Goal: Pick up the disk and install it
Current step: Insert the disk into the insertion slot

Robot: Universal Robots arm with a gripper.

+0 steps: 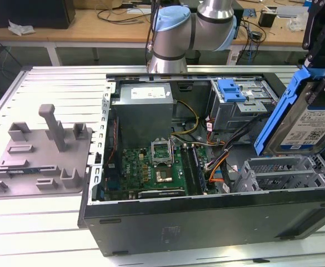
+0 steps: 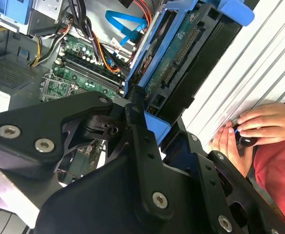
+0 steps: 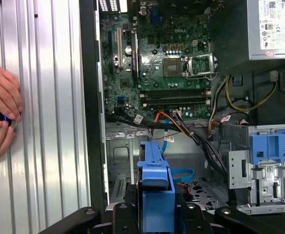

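The disk [image 1: 313, 127], a silver hard drive with a white-and-blue label in a bright blue carrier [image 1: 278, 114], hangs tilted almost on edge over the open computer case's right end in the exterior view. My gripper [image 1: 321, 78] comes down from the upper right and is shut on the disk's top. The second wrist view shows the disk's circuit-board underside [image 2: 181, 58] between my black fingers [image 2: 138, 127]. The first wrist view shows the carrier edge-on [image 3: 154, 187], above the case floor beside the cables.
The case [image 1: 206, 222] lies open with motherboard [image 1: 151, 167], grey power supply [image 1: 145, 108], a metal drive cage [image 1: 281, 173] under the disk and a blue latch piece [image 1: 231, 89] on the bay behind. A grey fixture [image 1: 40, 150] sits on the left. A person's hands [image 2: 249, 129] hold a small black device nearby.
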